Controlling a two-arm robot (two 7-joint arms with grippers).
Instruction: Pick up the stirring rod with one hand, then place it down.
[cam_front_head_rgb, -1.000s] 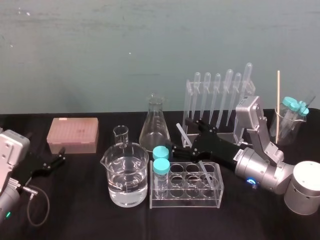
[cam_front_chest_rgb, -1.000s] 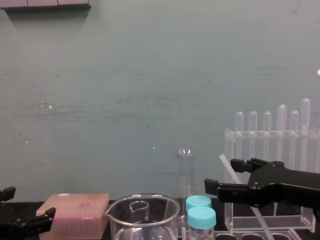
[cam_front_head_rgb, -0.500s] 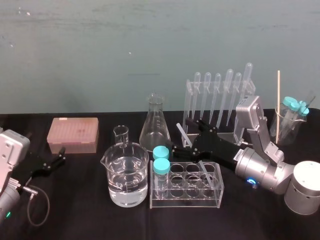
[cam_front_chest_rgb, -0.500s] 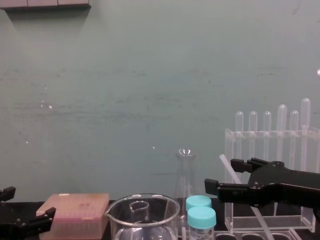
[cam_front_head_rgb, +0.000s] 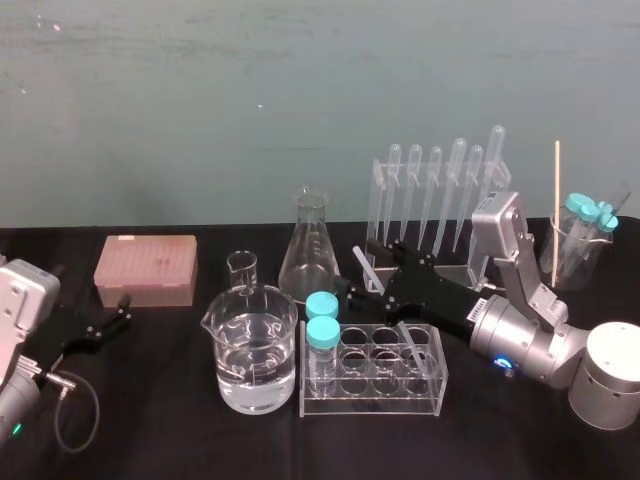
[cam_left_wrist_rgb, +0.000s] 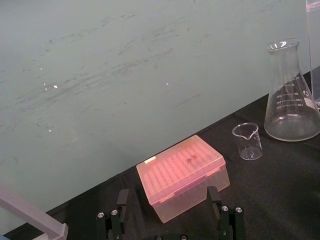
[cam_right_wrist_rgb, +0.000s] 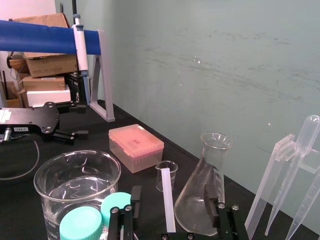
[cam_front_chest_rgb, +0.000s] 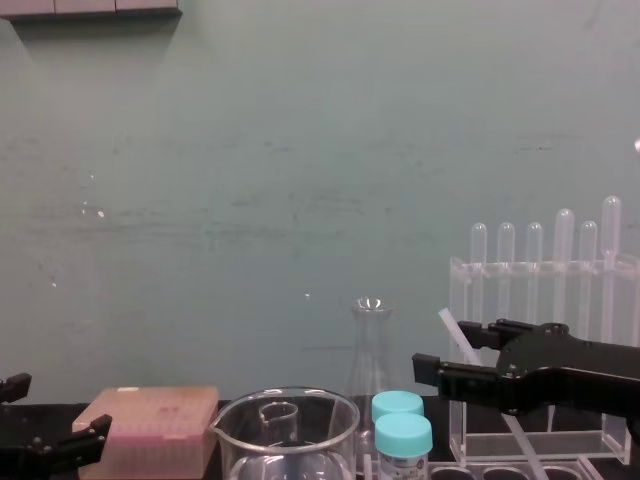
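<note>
As appears, right jaws flank rod (cam_right_wrist_rgb: 166, 200).

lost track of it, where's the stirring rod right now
In the head view, right of centre: the stirring rod slants between the right gripper's open fingers, beside the conical flask.

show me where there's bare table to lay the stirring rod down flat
Widest bare patch: the front-left table, between the left gripper and the big water beaker. A bare strip also runs along the front edge, before the clear tube rack. Crowded: the middle, where the right gripper, stirring rod, flask and pipette rack cluster.
</note>
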